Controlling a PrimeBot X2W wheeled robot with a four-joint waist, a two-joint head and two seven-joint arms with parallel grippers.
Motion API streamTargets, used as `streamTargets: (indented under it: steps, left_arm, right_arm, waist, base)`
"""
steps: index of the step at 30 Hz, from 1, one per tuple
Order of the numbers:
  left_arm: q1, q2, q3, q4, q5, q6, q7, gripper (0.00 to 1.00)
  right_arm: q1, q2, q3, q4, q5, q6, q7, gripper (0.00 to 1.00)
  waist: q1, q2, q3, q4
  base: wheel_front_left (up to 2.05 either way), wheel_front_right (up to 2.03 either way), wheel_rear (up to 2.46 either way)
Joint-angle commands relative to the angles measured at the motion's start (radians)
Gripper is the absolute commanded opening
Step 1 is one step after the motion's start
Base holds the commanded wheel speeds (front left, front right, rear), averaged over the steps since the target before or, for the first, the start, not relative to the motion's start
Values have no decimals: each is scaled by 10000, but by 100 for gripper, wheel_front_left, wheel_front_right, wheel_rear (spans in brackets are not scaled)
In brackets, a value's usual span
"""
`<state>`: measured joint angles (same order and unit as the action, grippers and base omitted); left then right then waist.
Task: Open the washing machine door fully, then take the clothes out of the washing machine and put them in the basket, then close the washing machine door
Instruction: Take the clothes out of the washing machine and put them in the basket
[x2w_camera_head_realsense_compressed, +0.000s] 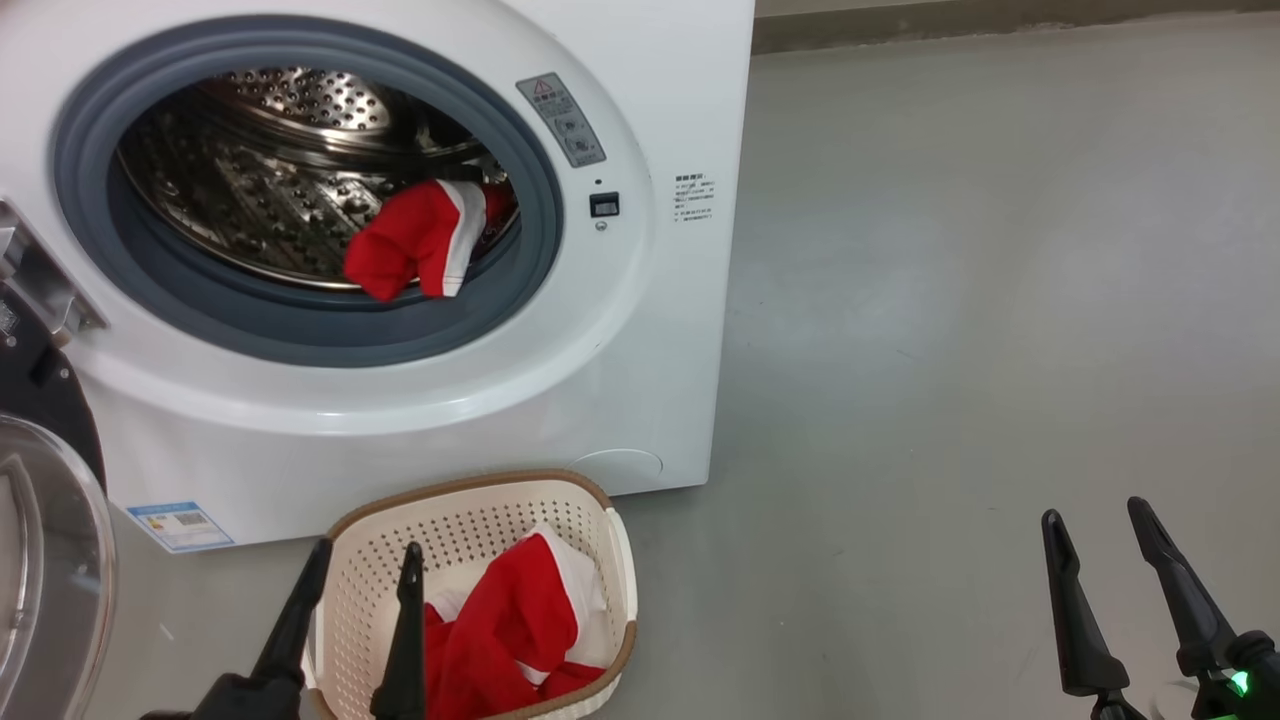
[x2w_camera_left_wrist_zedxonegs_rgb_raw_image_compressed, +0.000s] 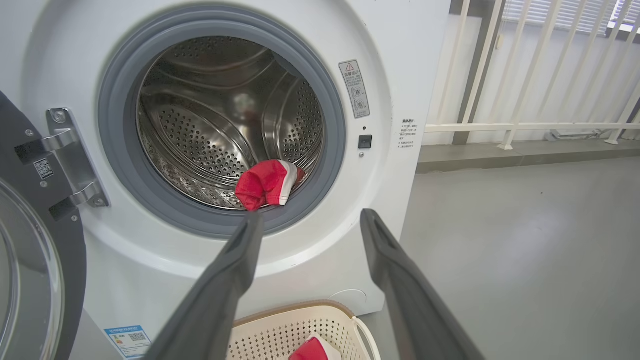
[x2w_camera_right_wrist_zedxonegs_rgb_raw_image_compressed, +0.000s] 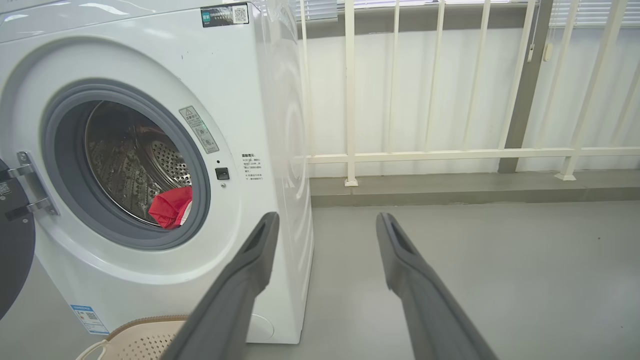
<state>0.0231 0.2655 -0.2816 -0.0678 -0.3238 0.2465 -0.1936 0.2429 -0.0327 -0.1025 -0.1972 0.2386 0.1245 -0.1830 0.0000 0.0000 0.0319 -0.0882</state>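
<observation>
The red cloth (x2w_camera_head_realsense_compressed: 415, 245) in the drum (x2w_camera_head_realsense_compressed: 260, 190) lies straight ahead of the left gripper (x2w_camera_head_realsense_compressed: 366, 548) (the nearer one), its fingers spread wide, holding nothing.

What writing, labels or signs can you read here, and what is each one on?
No wording is legible enough to quote.
Warning sticker on the washing machine front: red triangle sign, text too small.
Printed block right of the opening: too small.
Blue sticker, lower front corner: QR code, text blurred.
QR label on the washing machine door: unreadable.
Dark sticker on the machine's top: QR code, text too small.
</observation>
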Motion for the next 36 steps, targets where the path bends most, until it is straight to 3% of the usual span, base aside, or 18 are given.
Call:
streamTargets:
  steps: [1, 20, 36]
  left_arm:
    - [-314, 132, 321, -293, 15, 65, 18, 100]
    - [-1193, 10, 265, -90, -160, -72, -127, 100]
    - [-3137, 56, 451, 565, -228, -151, 24, 100]
  right_arm:
    - [-252, -175, 281, -304, -22, 62, 19, 100]
    - [-763, -175, 570, -379, -97, 62, -55, 100]
    - [-1653, -175, 1026, 84, -80, 62, -355, 100]
  waist:
    - [0, 0, 77, 22]
    - [0, 0, 1289, 241]
    - [0, 0, 2586, -131]
  base:
    - [0, 0, 0]
    - [0, 0, 0]
    - [0, 0, 0]
